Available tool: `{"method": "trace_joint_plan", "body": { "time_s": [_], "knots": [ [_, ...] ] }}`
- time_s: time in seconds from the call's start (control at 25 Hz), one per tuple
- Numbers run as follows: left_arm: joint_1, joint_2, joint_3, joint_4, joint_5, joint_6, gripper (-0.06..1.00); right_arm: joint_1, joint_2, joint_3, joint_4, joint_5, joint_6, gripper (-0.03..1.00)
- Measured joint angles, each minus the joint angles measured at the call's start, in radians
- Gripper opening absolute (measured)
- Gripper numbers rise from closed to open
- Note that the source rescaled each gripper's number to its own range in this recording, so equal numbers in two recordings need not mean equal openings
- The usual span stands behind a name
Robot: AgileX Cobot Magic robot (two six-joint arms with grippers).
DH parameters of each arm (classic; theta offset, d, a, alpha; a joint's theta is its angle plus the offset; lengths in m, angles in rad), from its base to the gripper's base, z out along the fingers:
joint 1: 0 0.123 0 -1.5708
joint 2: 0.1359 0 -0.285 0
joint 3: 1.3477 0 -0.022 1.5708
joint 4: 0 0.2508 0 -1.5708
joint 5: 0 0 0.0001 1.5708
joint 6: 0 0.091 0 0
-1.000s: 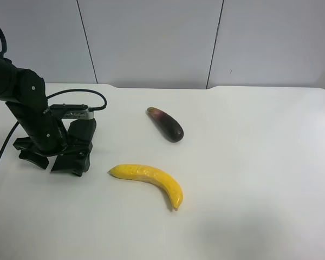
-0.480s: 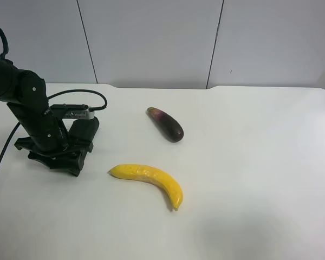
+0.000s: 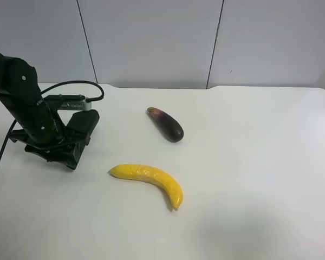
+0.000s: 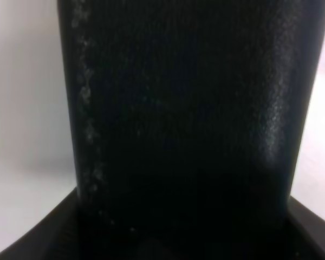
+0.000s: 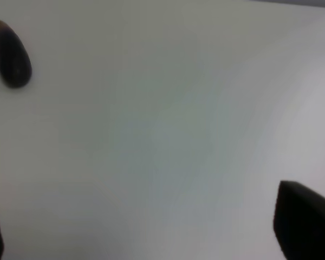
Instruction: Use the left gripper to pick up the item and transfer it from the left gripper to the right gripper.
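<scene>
The item (image 3: 84, 123), a dark flat oblong case, lies at the exterior high view's left, sticking out of the left gripper (image 3: 58, 148). In the left wrist view the item (image 4: 179, 108) fills the picture as a dark textured surface between the left gripper's fingers (image 4: 27, 238), which press on its sides. The left gripper looks shut on it, low over the white table (image 3: 249, 162). The right gripper (image 5: 151, 238) is out of the exterior high view. Its wrist view shows its two fingertips (image 5: 306, 225) set wide apart over the table, open and empty.
A yellow banana (image 3: 149, 181) lies in the middle front of the table. A dark purple eggplant (image 3: 166, 124) lies behind it and also shows in the right wrist view (image 5: 11, 54). A black cable (image 3: 76, 84) loops from the left arm. A grey panelled wall stands behind.
The left gripper's fingers, spread apart one second ago, have closed on the item. The gripper and item have since shifted slightly up and back. The banana and eggplant have not moved.
</scene>
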Motion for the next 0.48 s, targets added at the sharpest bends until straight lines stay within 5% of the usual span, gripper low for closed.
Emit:
{"method": "trace_joint_plan", "body": {
  "time_s": [0.24, 0.48],
  "knots": [
    [0.0, -0.176, 0.0, -0.014, 0.084, 0.07, 0.15, 0.0, 0.0, 0.0, 0.0, 0.0, 0.0, 1.0],
    [0.0, -0.297, 0.0, -0.123, 0.162, 0.191, 0.14, 0.0, 0.0, 0.0, 0.0, 0.0, 0.0, 1.0]
  ]
}}
